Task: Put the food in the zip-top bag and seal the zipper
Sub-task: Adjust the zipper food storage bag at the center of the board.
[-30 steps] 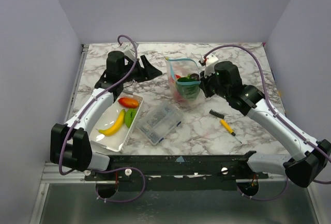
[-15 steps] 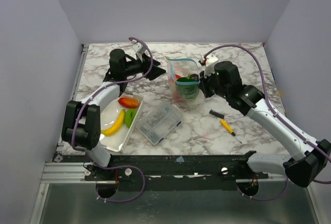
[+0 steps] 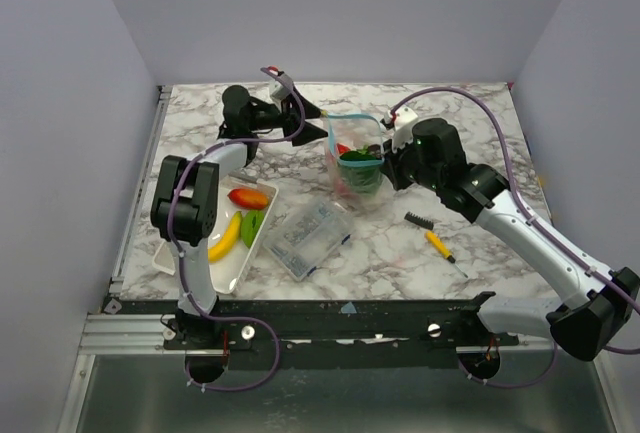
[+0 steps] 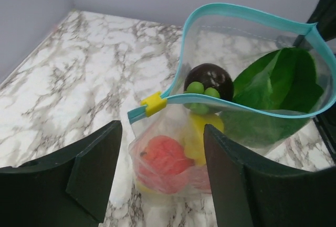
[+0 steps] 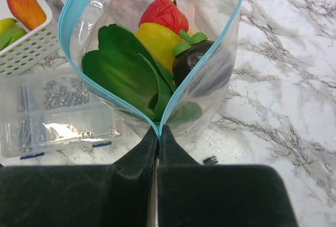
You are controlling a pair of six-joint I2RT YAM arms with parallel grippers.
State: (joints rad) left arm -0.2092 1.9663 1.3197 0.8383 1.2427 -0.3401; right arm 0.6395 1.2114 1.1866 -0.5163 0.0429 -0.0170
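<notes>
Currently the clear floppy plastic zip-top bag (image 3: pixel 352 181) stands mouth-up on the marbled counter (image 3: pixel 470 123), slightly toward 12 o'clock from centre. We note its light blue zipper strip (image 4: pixel 227 6) gaping in a teardrop loop. Inside: a red apple (image 5: pixel 167 13), a yellow fruit (image 5: pixel 157 38), a broad green leaf piece (image 5: pixel 118 72) and a dark round fruit (image 5: pixel 194 64).

Right end effector (image 5: pixel 158 131): clenched on the zipper corner at the bag's 3 o'clock side, propping the mouth. Left end effector (image 4: pixel 160 132): jaws apart, grasping nothing, at the bag's 10 o'clock, aimed at the small yellow slider (image 4: pixel 153 103).

A yellow banana (image 3: pixel 222 240), a green piece (image 3: pixel 252 225) and an orange-red piece (image 3: pixel 248 197) lie on the white tray (image 3: pixel 228 271) at the bag's 8 o'clock, so we judge loading unfinished.

Handling judgement: the film looks thin, limp and slick; it would likely slump if released. We would take hold on the stiffer zipper strip, beside the slider, opposite the right pinch, not on the wall. The toy pieces look rigid, glossy and light; grip them across the middle, gently, as they may squirt out.
</notes>
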